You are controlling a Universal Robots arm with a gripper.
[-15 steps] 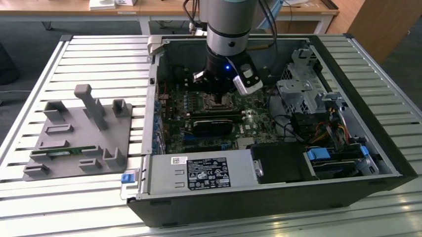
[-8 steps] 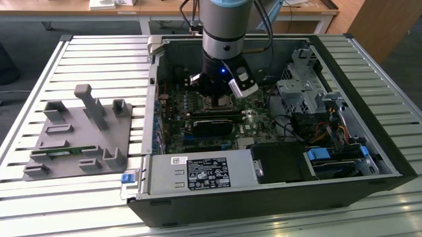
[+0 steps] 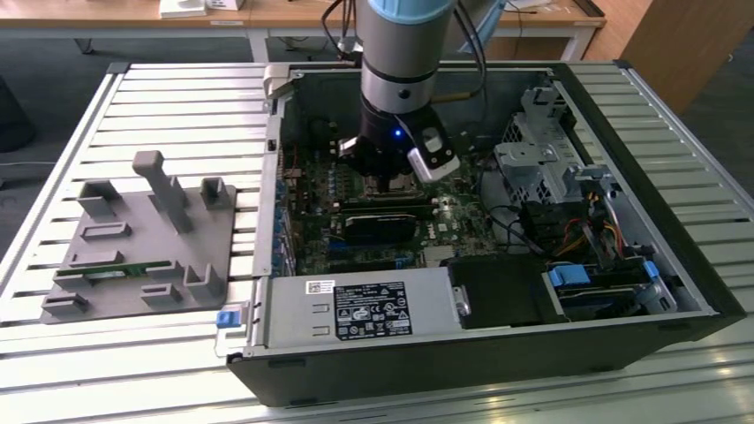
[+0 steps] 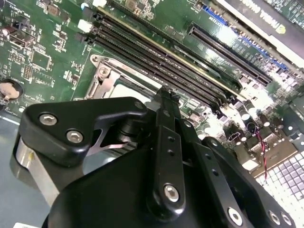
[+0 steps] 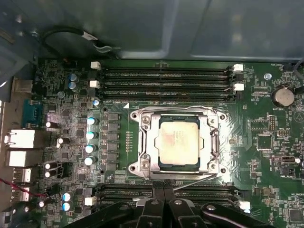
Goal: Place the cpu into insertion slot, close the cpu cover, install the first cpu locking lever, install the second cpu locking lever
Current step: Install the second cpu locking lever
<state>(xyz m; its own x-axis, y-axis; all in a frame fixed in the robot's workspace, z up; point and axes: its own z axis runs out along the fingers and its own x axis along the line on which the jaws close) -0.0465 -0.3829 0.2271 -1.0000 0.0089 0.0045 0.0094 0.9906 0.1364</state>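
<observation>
Inside the open computer case, the gripper hangs low over the motherboard, just above the socket area.

In the first wrist view the cpu lies flat in the insertion slot, its dull silver top showing through the window of the cpu cover, which is folded down around it; a thin locking lever lies aslant at the cover's 6 o'clock edge, another wire lever runs along its 12 o'clock edge; memory slots lie beyond at 12 o'clock; the gripper's black fingers sit close together near 6 o'clock, holding nothing; in the second wrist view the fingers reach the socket's edge, whether touching I cannot tell.
</observation>
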